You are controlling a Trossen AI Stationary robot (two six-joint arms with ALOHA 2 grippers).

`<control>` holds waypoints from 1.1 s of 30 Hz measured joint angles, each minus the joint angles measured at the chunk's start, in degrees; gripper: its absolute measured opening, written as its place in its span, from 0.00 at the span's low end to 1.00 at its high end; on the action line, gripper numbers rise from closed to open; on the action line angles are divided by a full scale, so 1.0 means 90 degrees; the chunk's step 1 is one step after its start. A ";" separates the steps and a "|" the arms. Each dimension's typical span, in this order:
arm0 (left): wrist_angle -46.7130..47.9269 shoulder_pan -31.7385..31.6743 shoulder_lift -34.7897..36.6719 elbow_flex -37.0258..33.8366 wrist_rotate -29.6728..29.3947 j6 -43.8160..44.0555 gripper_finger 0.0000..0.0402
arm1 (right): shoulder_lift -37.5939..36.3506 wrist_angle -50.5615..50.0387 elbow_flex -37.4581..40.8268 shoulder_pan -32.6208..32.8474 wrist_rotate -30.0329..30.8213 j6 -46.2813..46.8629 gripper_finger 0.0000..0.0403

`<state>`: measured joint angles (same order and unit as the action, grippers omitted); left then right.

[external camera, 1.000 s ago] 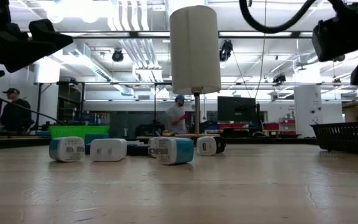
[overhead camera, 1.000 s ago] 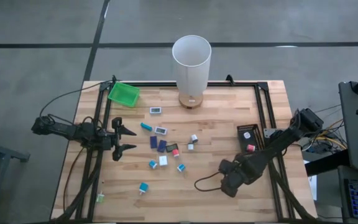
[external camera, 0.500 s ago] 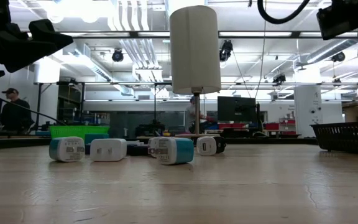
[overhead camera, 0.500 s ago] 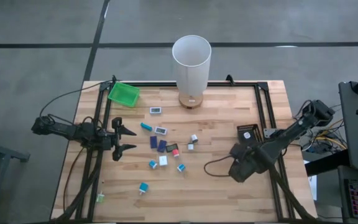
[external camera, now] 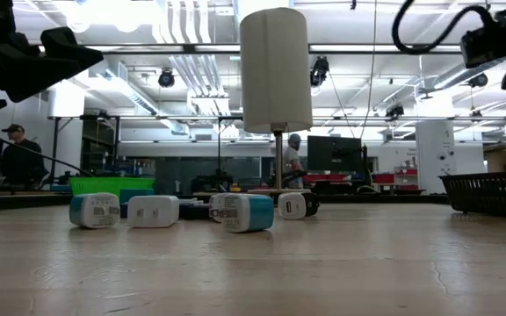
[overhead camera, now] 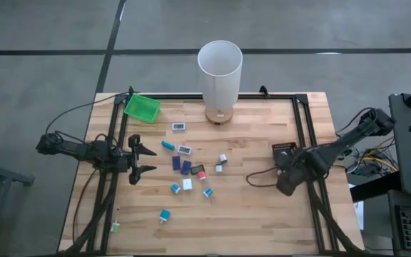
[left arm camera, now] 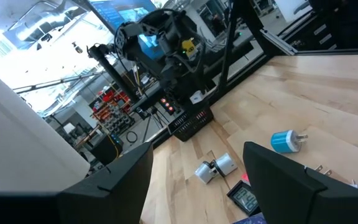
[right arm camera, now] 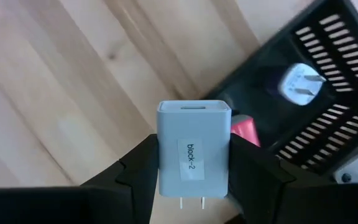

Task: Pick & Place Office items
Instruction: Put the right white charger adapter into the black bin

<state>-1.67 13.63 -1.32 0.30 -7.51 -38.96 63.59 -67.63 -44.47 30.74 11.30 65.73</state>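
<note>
Office items [overhead camera: 188, 170] are seen from above scattered over the middle of the wooden table [overhead camera: 248, 214], well apart from the black tray [overhead camera: 284, 151] at the right side. The right gripper [overhead camera: 289, 178] is held just beside that tray's near corner, while the left gripper [overhead camera: 143, 160] waits at the left edge of the scatter with its fingers spread. A green tray [overhead camera: 142, 107] sits at the far left corner and a tall white cylinder [overhead camera: 220, 71] stands at the far edge.

At table height, several of the small plugs [external camera: 244, 212] are shown lying in a row, with the cylinder behind them.

From the left wrist, a teal plug [left arm camera: 287, 141] and a grey one [left arm camera: 216, 167] are seen lying ahead of the open fingers, untouched.

From the right wrist, a grey charger block [right arm camera: 193, 147] labelled "block-2" is shown clamped between the two fingers, prongs toward the camera. It is held above the tray's edge, where a white plug [right arm camera: 298, 83] and a red piece [right arm camera: 244, 130] already lie. The carrying step is judged to be nearly done; next, the block would need to be brought fully over the tray and released.
</note>
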 joint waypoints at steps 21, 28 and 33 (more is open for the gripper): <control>0.0000 0.0002 0.0000 0.0001 -0.0001 0.0000 0.64 | -0.0889 -0.0116 0.0648 -0.1301 0.0030 -0.1972 0.42; 0.0000 0.0000 -0.0001 0.0001 -0.0002 0.0001 0.64 | -0.0874 0.0397 0.0887 -0.1499 -0.0346 -0.1974 0.42; 0.0002 0.0000 -0.0002 0.0001 -0.0002 0.0000 0.64 | -0.0874 0.0705 0.1188 -0.1508 -0.0409 -0.1911 0.42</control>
<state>-1.65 13.63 -1.34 0.32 -7.53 -38.96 55.72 -61.28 -33.78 17.17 7.62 48.54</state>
